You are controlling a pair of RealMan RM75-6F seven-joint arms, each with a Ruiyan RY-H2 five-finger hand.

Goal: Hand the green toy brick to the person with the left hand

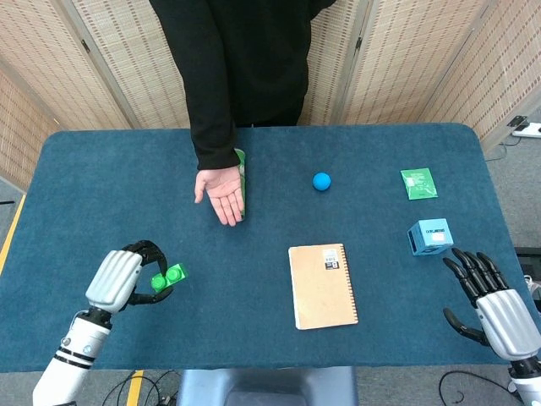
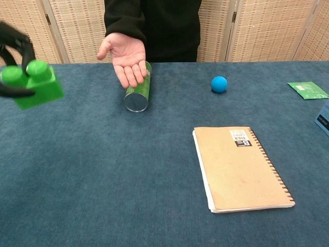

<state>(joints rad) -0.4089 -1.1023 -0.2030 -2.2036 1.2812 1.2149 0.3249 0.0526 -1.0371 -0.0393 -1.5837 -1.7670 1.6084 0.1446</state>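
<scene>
My left hand (image 1: pixel 127 277) grips the green toy brick (image 1: pixel 168 277) and holds it up off the blue table, at the front left. In the chest view the brick (image 2: pixel 35 83) hangs tilted at the left edge, with dark fingers (image 2: pixel 15 41) curled around it. The person's open palm (image 1: pixel 223 194) waits face up over the far middle-left of the table, well beyond the brick. My right hand (image 1: pixel 494 304) hovers open at the front right corner, holding nothing.
A green cylinder (image 2: pixel 138 93) lies on its side under the person's palm (image 2: pixel 126 56). A tan notebook (image 1: pixel 322 284) lies front centre, a blue ball (image 1: pixel 321 180) behind it. A blue cube (image 1: pixel 429 236) and a green packet (image 1: pixel 418 183) sit at the right.
</scene>
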